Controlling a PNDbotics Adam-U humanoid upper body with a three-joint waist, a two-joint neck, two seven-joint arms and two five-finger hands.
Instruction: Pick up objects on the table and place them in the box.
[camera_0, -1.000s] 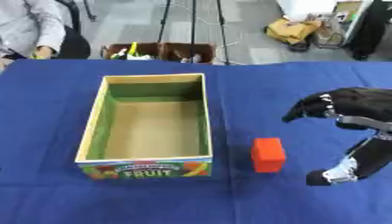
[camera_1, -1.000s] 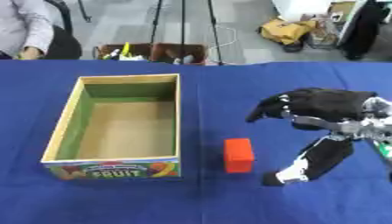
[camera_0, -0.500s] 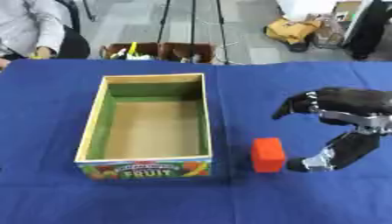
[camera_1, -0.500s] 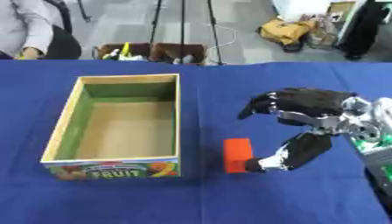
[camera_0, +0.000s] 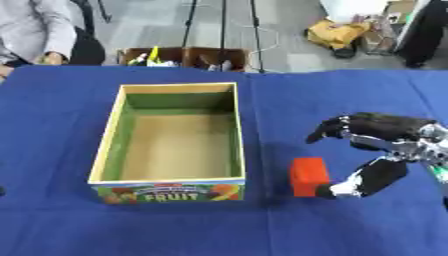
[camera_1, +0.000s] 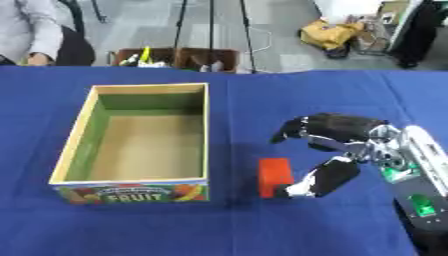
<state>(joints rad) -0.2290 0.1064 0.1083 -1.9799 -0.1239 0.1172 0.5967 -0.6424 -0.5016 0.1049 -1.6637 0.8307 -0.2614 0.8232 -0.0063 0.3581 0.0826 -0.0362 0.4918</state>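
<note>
A cardboard box (camera_0: 171, 186) stands on the blue table (camera_0: 79, 230), left of centre, its long side running away from the robot. Its inner walls are green, its floor is bare brown card, and nothing lies in it; the near outer wall carries a fruit picture and the word FRUIT. Just right of the box's near right corner, on the cloth and clear of the box, stands a red block (camera_0: 308, 176). The right hand (camera_1: 337, 142) comes in from the right edge and reaches toward the block. Its fingers (camera_0: 337, 127) are spread and arched above and to the right of the block, not touching it, while the thumb (camera_0: 363, 181) points low at the block's right side, its black tip at or just beside the face; contact cannot be told. The hand is apart, closed on nothing. Of the left hand just a dark fingertip shows, at the left edge.
</note>
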